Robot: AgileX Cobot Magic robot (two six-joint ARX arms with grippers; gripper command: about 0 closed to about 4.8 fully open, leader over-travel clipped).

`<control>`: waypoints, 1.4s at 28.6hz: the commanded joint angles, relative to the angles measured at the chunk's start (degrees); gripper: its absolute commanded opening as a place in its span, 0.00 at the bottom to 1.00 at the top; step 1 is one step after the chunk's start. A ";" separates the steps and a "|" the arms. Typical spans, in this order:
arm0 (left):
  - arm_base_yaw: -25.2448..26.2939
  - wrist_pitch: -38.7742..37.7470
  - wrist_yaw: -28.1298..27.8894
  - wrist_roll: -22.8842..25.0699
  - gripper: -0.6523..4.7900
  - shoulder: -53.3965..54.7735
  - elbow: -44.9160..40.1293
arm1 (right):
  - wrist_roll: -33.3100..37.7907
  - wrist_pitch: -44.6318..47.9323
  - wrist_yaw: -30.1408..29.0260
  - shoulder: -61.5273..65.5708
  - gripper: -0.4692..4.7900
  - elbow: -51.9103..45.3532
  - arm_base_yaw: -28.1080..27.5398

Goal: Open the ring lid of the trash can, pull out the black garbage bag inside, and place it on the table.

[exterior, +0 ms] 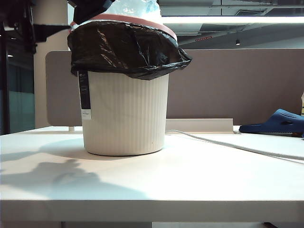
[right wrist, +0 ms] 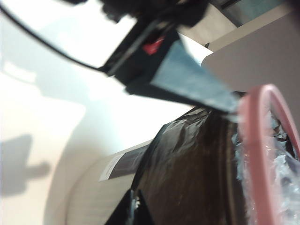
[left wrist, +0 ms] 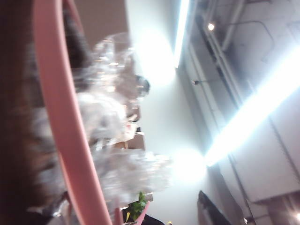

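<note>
The cream ribbed trash can (exterior: 126, 114) stands on the white table (exterior: 190, 180). The black garbage bag (exterior: 123, 50) is folded over its rim, under the pink ring lid (exterior: 142, 20); clear plastic bulges above. My left gripper (exterior: 90, 9) hangs at the can's upper left rim. Its blue-grey finger (right wrist: 197, 82) reaches the ring lid (right wrist: 255, 140). In the left wrist view the ring lid (left wrist: 65, 140) runs close by and the jaws stand open. My right gripper (right wrist: 137, 208) is shut near the can's upper left rim, with shiny film between its tips. It is partly in the exterior view.
A grey-brown partition (exterior: 228, 85) stands behind the table. A blue slipper (exterior: 278, 122) lies at the far right, and a white cable (exterior: 237, 147) crosses the table from the can toward the right. The table's thick front edge (exterior: 152, 211) is close to the camera.
</note>
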 commanded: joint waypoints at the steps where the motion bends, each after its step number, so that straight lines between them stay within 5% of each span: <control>1: -0.04 3.19 0.81 0.09 0.75 -0.24 1.66 | 0.00 -0.15 0.04 -0.31 0.10 0.24 0.55; 19: -0.04 4.11 2.78 0.07 0.75 -0.22 5.68 | -14.01 5.90 9.05 -0.26 0.09 0.24 -0.52; 40: -1.01 4.28 3.08 -0.15 0.75 -0.24 5.88 | -14.32 17.90 9.14 -0.11 0.09 0.26 -4.87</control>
